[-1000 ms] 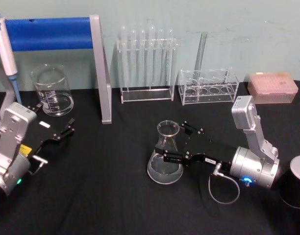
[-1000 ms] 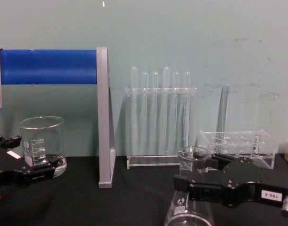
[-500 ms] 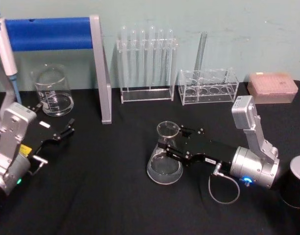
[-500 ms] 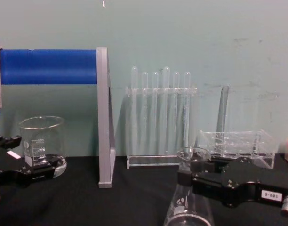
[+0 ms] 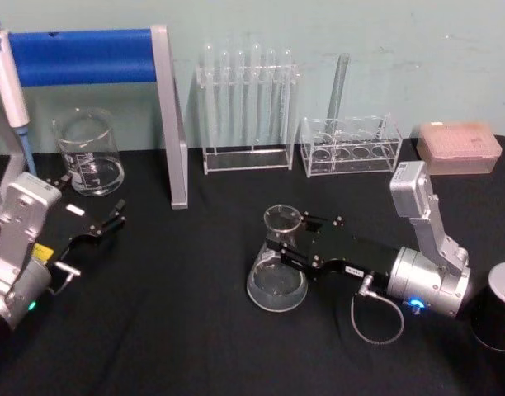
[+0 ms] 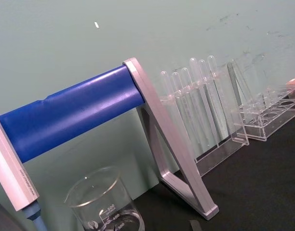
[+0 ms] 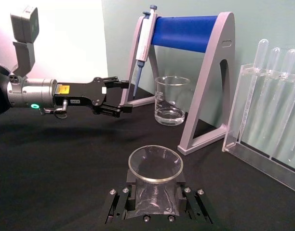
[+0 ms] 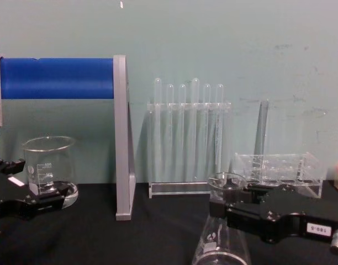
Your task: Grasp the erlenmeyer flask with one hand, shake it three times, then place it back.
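The erlenmeyer flask (image 5: 276,262) stands mid-table on the black cloth, a clear cone with a narrow neck and flared rim. My right gripper (image 5: 283,244) reaches in from the right and is shut on its neck. In the right wrist view the fingers (image 7: 122,201) press the neck from both sides just below the flask rim (image 7: 154,164). From the chest view, the flask (image 8: 220,245) shows its white mark, with the right gripper (image 8: 223,209) clamped under the rim. My left gripper (image 5: 112,219) rests open at the left, far from the flask.
A glass beaker (image 5: 89,154) stands back left under a blue pipette stand (image 5: 79,56). A rack of test tubes (image 5: 248,107) and a low clear rack (image 5: 351,146) line the back. A pink tip box (image 5: 459,147) and a black cylinder (image 5: 498,307) sit at the right.
The right gripper's fingers have gone from spread around the flask's neck to shut on it, and the flask stayed in place. The left arm has not moved.
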